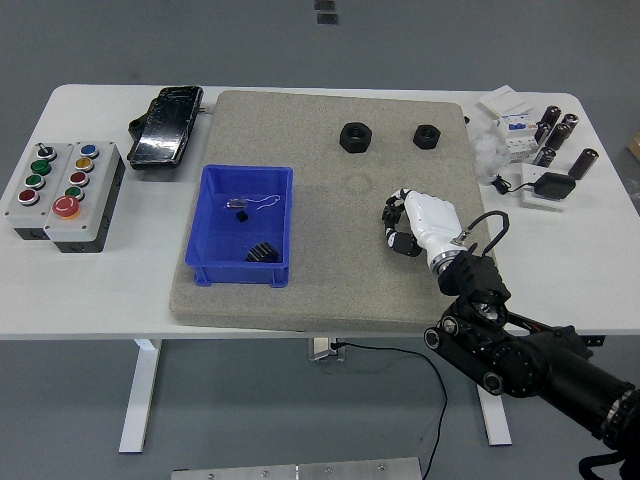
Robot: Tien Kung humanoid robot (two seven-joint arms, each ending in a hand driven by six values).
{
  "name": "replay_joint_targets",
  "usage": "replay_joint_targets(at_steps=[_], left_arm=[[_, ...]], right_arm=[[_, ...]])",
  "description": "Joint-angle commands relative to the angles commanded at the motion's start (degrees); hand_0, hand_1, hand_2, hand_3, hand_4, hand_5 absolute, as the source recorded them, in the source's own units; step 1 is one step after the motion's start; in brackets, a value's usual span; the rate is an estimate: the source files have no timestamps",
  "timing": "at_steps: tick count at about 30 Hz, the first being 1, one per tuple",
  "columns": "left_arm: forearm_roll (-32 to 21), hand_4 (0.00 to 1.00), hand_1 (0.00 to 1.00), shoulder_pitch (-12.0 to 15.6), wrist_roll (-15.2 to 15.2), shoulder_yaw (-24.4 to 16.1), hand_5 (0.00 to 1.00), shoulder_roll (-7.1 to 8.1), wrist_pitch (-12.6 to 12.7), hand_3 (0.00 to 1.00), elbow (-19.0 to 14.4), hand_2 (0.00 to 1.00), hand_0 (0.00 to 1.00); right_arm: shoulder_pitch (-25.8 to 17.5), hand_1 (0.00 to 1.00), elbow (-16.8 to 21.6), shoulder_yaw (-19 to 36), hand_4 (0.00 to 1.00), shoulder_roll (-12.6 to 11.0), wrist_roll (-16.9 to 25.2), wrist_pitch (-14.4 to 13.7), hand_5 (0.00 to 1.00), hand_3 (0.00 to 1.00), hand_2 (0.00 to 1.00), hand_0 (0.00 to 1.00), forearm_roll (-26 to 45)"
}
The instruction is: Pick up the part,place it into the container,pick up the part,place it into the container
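open mat (330, 270) between robot hand (405, 222) and blue bin (243, 238), unobstructed

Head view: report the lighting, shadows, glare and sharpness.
Head view: even, soft overhead light, only faint shadows beside the blue bin and under the right hand; mild glare on the glossy black case; focus sharp across the mat, with the small parts in the bin too tiny to resolve.
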Motion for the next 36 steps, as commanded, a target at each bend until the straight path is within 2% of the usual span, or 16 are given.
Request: replay_joint_targets(at_steps=[4, 9, 14, 17, 18, 23, 24, 29, 30, 35, 36], left_arm=[[0.1, 0.705, 0.631, 0.0, 0.1, 0.0, 0.352, 0.07, 0.0, 0.601, 0.0, 0.549, 0.666], [0.3, 0.705, 0.631, 0.0, 0.1, -0.2, 0.354, 0.08, -0.1, 0.601, 0.0, 0.549, 0.666], [0.5, 0.705, 0.631, -0.1, 0.2, -0.3, 0.356, 0.11, -0.1, 0.600, 0.0, 0.548, 0.666], [0.6, 0.705, 0.631, -0.1, 0.3, -0.4, 0.356, 0.22, -0.1, 0.600, 0.0, 0.548, 0.666], [0.6, 0.704, 0.631, 0.0, 0.3, -0.4, 0.358, 0.24, -0.1, 0.600, 0.0, 0.549, 0.666], [0.7, 0.704, 0.631, 0.1, 0.4, -0.5, 0.358, 0.28, -0.1, 0.600, 0.0, 0.549, 0.666], [0.7, 0.703, 0.631, 0.1, 0.4, -0.5, 0.359, 0.27, -0.1, 0.601, 0.0, 0.548, 0.666], [0.8, 0.703, 0.631, 0.0, 0.3, -0.5, 0.359, 0.20, -0.1, 0.601, 0.0, 0.548, 0.666], [0.8, 0.703, 0.631, -0.1, 0.3, -0.5, 0.359, 0.20, -0.1, 0.600, 0.0, 0.548, 0.666], [0.9, 0.703, 0.631, 0.0, 0.3, -0.5, 0.359, 0.21, -0.2, 0.600, 0.0, 0.548, 0.666], [0.8, 0.701, 0.631, 0.0, 0.3, -0.5, 0.358, 0.21, -0.2, 0.601, 0.0, 0.548, 0.667]], right_arm=[[1.3, 0.610, 4.3, -1.1, 0.503, 1.0, -0.3, -0.9, 0.002, 0.568, 0.544, 0.566, -0.3], [2.3, 0.607, 9.3, -4.5, 0.502, 3.8, -0.4, -2.1, 0.002, 0.556, 0.534, 0.564, -0.7], [2.5, 0.616, 12.8, -8.2, 0.502, 6.1, 0.9, -2.5, 0.002, 0.559, 0.547, 0.564, 3.3], [2.3, 0.616, 13.3, -10.1, 0.502, 6.7, 2.4, -2.4, 0.002, 0.559, 0.547, 0.564, 5.8], [2.2, 0.668, 13.3, -10.6, 0.483, 6.8, 2.9, -2.3, 0.002, 0.602, 0.657, 0.645, 6.4], [2.4, 0.668, 13.0, -12.3, 0.483, 6.9, 4.1, -0.6, 0.002, 0.602, 0.657, 0.645, 8.1], [2.5, 0.769, 12.9, -12.6, 0.472, 6.9, 3.8, 0.0, 0.162, 0.708, 0.781, 0.710, 8.0], [2.5, 0.769, 12.5, -13.0, 0.472, 6.9, 2.8, 1.3, 0.162, 0.708, 0.781, 0.710, 7.4], [2.5, 0.796, 12.5, -13.0, 0.579, 6.9, 2.7, 1.4, 0.180, 0.748, 0.806, 0.728, 7.2], [2.4, 0.796, 12.6, -12.5, 0.579, 6.8, 2.3, 1.7, 0.180, 0.748, 0.806, 0.728, 6.4], [2.4, 0.793, 12.6, -12.4, 0.631, 6.8, 2.2, 1.8, 0.188, 0.762, 0.801, 0.721, 6.2]])
